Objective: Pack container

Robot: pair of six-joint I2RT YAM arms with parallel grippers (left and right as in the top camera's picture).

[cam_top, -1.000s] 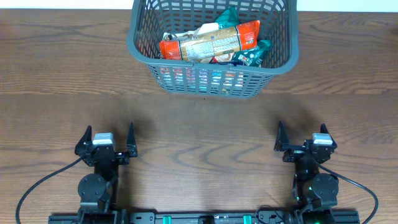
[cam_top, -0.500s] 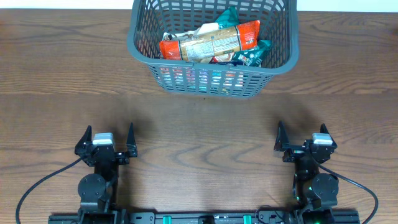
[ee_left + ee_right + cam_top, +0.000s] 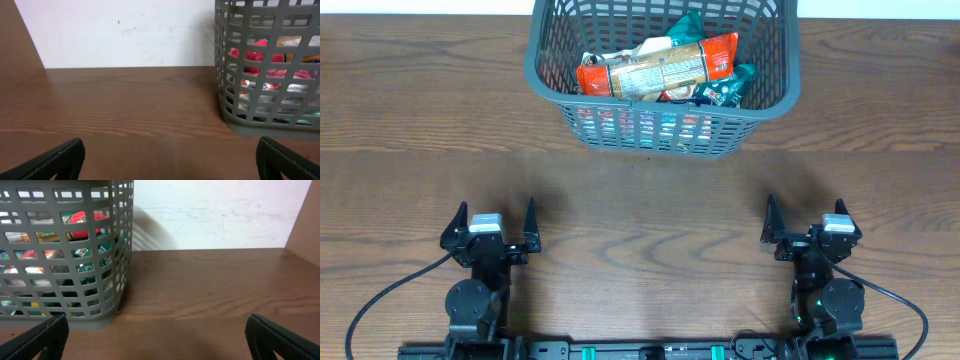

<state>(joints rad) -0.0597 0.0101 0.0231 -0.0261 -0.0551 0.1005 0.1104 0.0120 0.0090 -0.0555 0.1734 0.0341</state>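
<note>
The container [image 3: 545,80], a large dark grey lattice basket, stands at the far middle of the table. Several snack packets lie inside, with an orange packet [image 3: 660,65] on top. The basket also shows at the right of the left wrist view [image 3: 225,90] and at the left of the right wrist view [image 3: 107,280]. My left gripper [image 3: 490,222] is open and empty near the front left edge. My right gripper [image 3: 807,216] is open and empty near the front right edge. Both are far from the basket.
The wooden table [image 3: 650,200] stretches between the grippers and the basket. A white wall [image 3: 125,30] rises behind the table's far edge. Black cables [image 3: 380,295] run from the arm bases at the front.
</note>
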